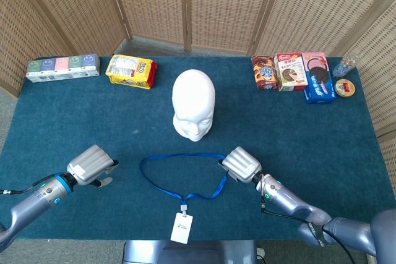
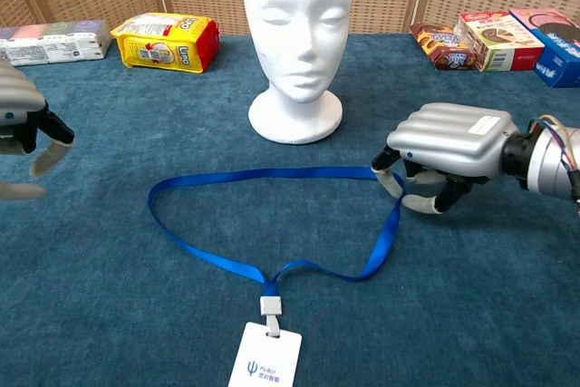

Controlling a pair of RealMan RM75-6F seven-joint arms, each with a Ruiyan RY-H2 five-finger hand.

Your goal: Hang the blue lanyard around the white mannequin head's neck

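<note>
Both steps remain: blue lanyard lies flat on the counter before the white mannequin head, right hand fingers grasping its strap, left hand released, empty.

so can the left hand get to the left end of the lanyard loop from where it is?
Probably yes. The left hand sits apart from the blue lanyard, with only bare blue table between it and the loop's near bend.

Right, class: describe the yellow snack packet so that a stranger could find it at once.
Start at the white mannequin head in the middle of the blue table. Look to the back left: the yellow packet lies there, beside a long row of small pastel boxes. It is the only bright yellow thing.
</note>
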